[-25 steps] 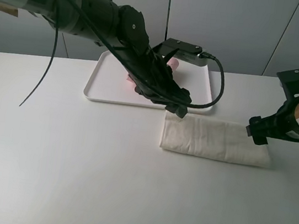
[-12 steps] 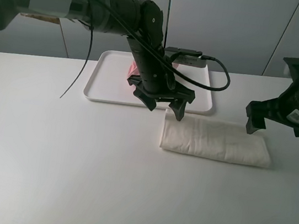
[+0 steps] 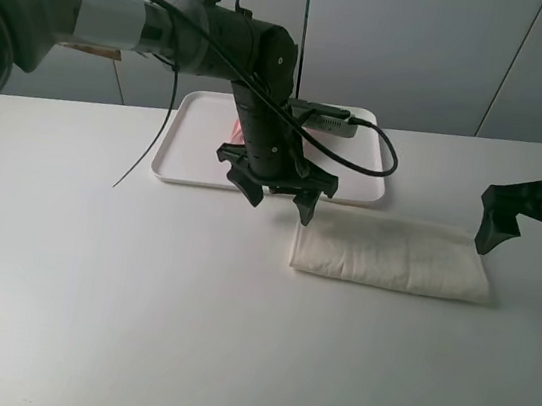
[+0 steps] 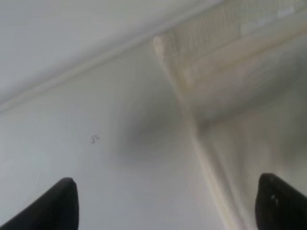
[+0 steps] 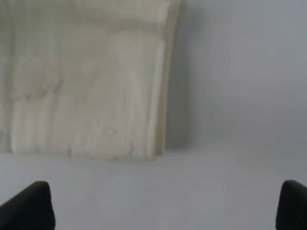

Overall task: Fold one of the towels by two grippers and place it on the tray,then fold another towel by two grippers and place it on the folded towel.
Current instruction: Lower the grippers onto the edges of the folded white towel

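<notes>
On the bench (image 3: 137,295) the cream towel (image 3: 390,253) lies folded into a long strip. My left end effector (image 3: 279,200) hangs spread above its left end, at the far corner. My right end effector (image 3: 531,243), fingers also wide apart, hangs just past its right end. Neither grips anything. Just behind the cream towel sits the tray (image 3: 179,155). The pink towel (image 3: 233,127) is on it, mostly hidden by my left arm.
</notes>
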Controlling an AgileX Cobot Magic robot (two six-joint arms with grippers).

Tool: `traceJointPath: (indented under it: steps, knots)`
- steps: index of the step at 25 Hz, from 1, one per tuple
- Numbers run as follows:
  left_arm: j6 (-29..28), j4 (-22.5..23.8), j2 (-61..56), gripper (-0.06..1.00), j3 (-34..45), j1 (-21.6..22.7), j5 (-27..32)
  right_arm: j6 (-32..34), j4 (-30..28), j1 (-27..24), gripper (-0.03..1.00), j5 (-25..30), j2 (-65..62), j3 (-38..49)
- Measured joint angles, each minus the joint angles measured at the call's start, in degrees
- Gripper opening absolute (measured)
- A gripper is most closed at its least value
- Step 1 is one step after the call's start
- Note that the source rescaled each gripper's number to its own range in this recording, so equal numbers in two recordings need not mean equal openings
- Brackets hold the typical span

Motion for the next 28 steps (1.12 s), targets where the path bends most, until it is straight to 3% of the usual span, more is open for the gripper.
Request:
traceJointPath:
  steps: [13, 28]
  knots:
    - [-0.84, 0.56, 1.38, 0.95, 0.00, 0.00, 0.94, -2.25, 2.53, -0.11, 1.00, 2.47, 13.68, -10.02]
    - [-1.80, 2.84, 1.38, 0.95, 0.00, 0.00, 0.99, -4.01, 4.50, -0.11, 1.00, 2.97, 16.67, -10.83]
